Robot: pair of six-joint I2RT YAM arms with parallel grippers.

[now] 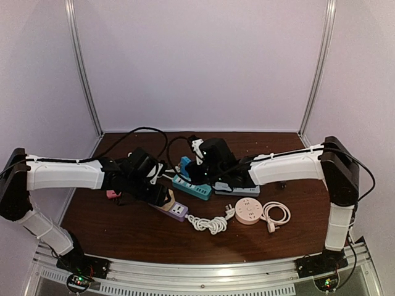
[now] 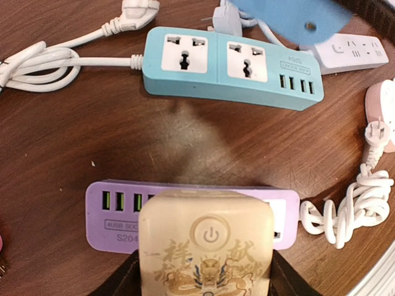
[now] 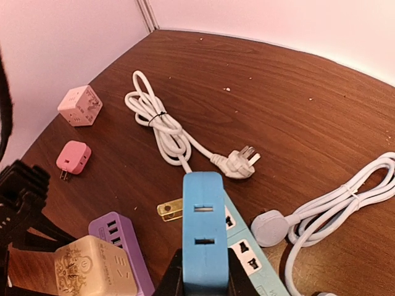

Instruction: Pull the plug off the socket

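My right gripper is shut on a blue plug adapter and holds it above the teal power strip. Its brass prongs show in the air, clear of the strip's sockets. My left gripper is shut on a beige cube adapter with a power symbol and dragon print. The cube is over the purple power strip; I cannot tell if it is seated in it. In the top view the left gripper and right gripper are close together at the table's middle.
A white power strip lies to the right of the teal one. A pink round socket and coiled white cords lie at front right. Two pink cube adapters and a coiled white cord lie at the far left.
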